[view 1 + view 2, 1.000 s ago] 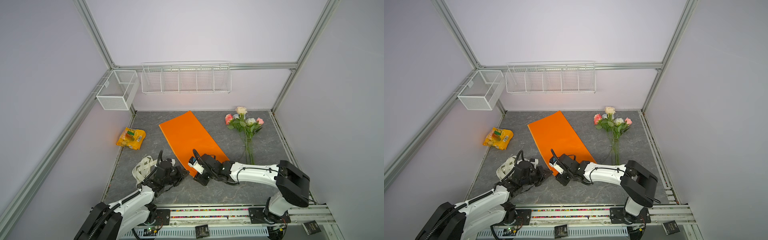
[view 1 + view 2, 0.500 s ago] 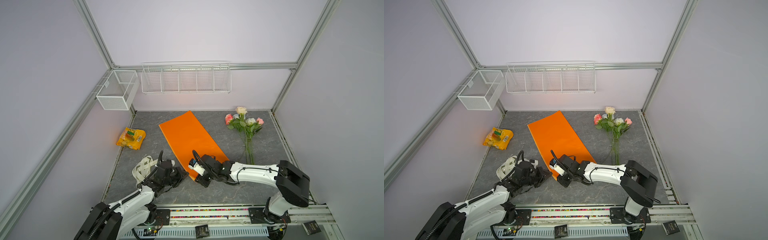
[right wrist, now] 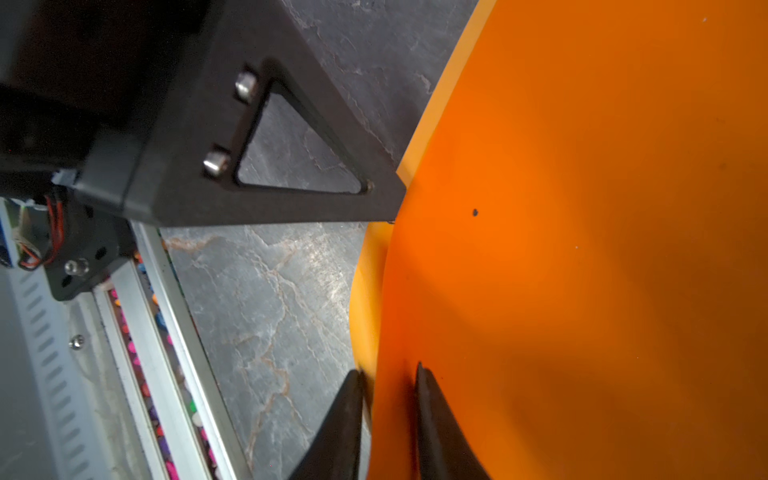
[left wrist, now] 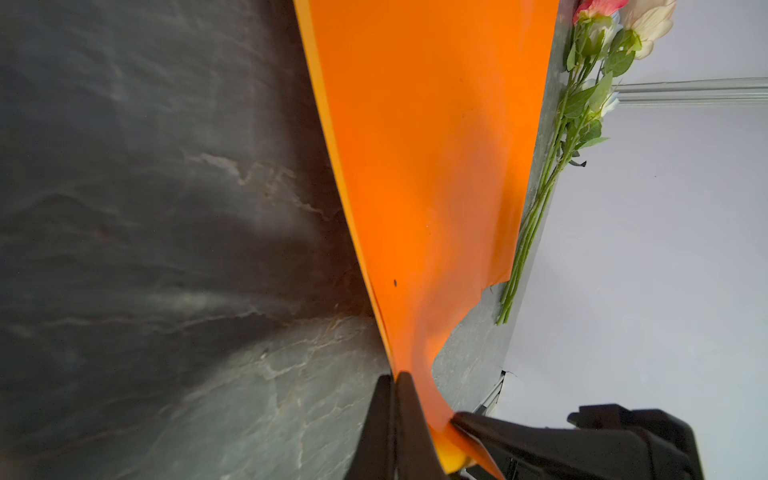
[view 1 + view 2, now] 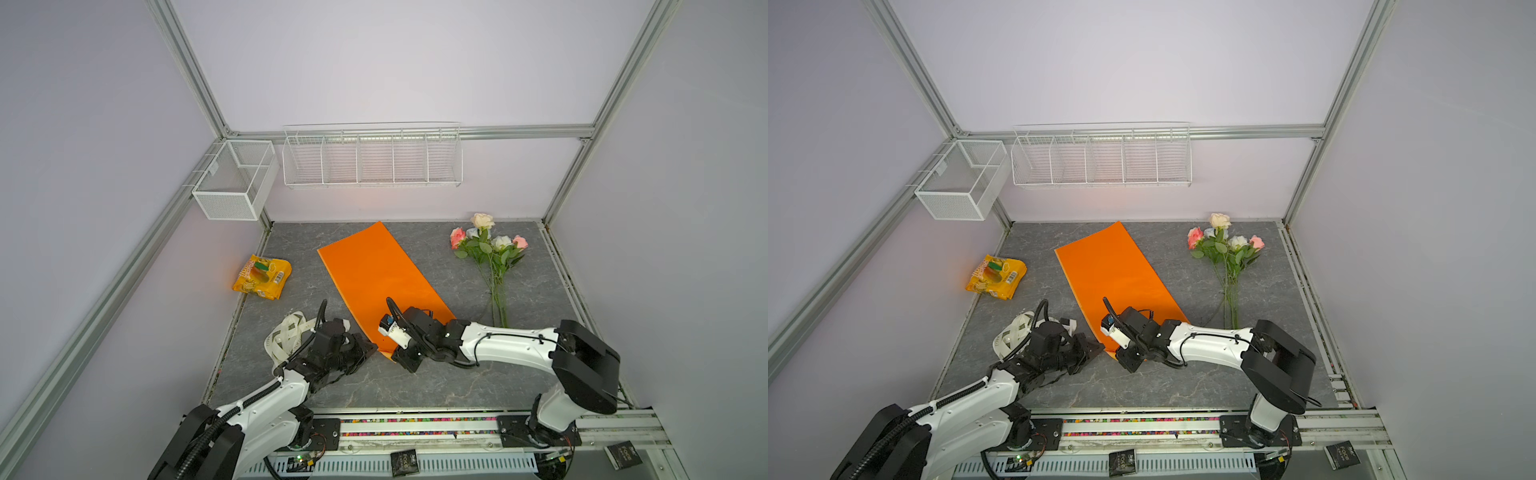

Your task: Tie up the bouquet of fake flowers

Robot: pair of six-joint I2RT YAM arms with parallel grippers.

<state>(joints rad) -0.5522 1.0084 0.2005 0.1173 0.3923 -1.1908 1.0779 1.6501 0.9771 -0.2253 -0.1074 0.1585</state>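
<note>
The bouquet of fake flowers (image 5: 488,249) (image 5: 1225,249) lies loose at the back right of the grey table, pink and cream blooms toward the wall; its stems (image 4: 536,216) also show in the left wrist view. An orange paper sheet (image 5: 374,270) (image 5: 1113,270) lies mid-table. My left gripper (image 5: 371,351) (image 4: 395,378) is shut on the sheet's near corner, lifting it slightly. My right gripper (image 5: 403,360) (image 3: 388,370) straddles the near edge of the same sheet (image 3: 582,249), jaws a narrow gap apart with the paper between them.
A cream printed ribbon (image 5: 286,336) (image 5: 1013,332) is piled beside my left wrist. A yellow snack bag (image 5: 262,276) lies at the left edge. Wire baskets (image 5: 235,178) (image 5: 372,158) hang on the back walls. The arms' rail (image 5: 415,428) runs along the front.
My right gripper's jaws have narrowed around the paper's edge. Both arms have stayed almost in place, and the left grip on the corner is unchanged.
</note>
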